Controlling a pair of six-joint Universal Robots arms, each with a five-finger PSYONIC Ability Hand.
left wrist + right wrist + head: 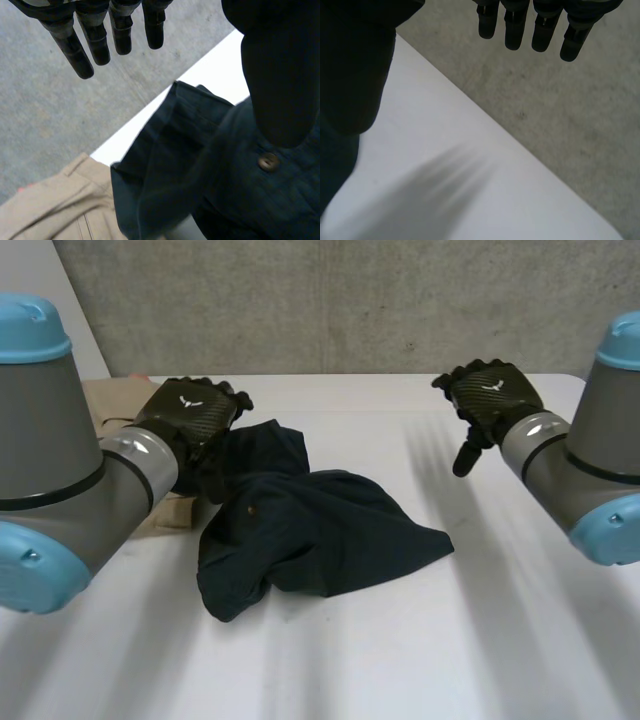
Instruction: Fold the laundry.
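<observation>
We poise left hand [195,410], unclenched, at navy shirt's [320,530] 10 o'clock, probably to grab; right hand [490,395] unclenched at 2 o'clock.

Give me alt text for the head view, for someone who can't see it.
A crumpled dark blue garment lies on the white table, the robot's left hand open over its far left end. The right hand hangs open off to the right, clear of the cloth. A tan garment lies under the left arm.
</observation>
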